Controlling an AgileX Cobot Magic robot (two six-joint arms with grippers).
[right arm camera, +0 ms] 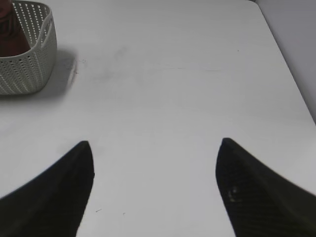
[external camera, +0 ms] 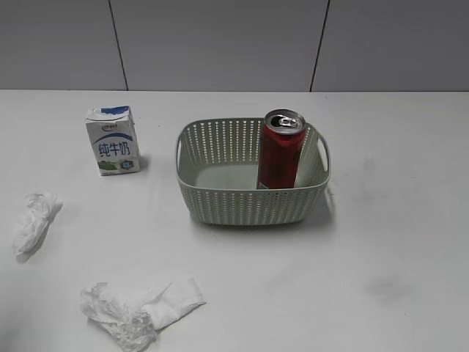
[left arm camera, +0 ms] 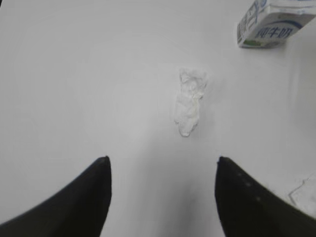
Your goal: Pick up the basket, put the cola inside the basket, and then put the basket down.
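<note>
the basket [external camera: 253, 198] sits flat on the white table [external camera: 381, 242], a little right of the middle in the exterior view. the cola [external camera: 280, 150] stands upright inside it, toward its right end, with its silver top and pull tab rising above the rim. the can's base rests on the basket floor, close to the near wall. in the right wrist view the basket [right arm camera: 27, 59] shows at the upper left corner, with a sliver of the dark red cola [right arm camera: 12, 32] behind its slotted wall.

left of the basket, well apart from it, a milk carton [external camera: 112, 141] stands upright. nearer the camera on the left lie two crumpled tissues, one [external camera: 33, 222] by the left edge and a bigger one [external camera: 139, 308] near the bottom.

neither arm appears in the exterior view. the left gripper [left arm camera: 163, 197] hangs over bare table with its fingers spread wide and nothing between them; a tissue [left arm camera: 189, 101] lies beyond the tips, and the carton [left arm camera: 271, 24] is at the upper right. the right gripper [right arm camera: 155, 187] is likewise wide open and holds nothing, over bare table to the right of the basket and well apart from it.
</note>
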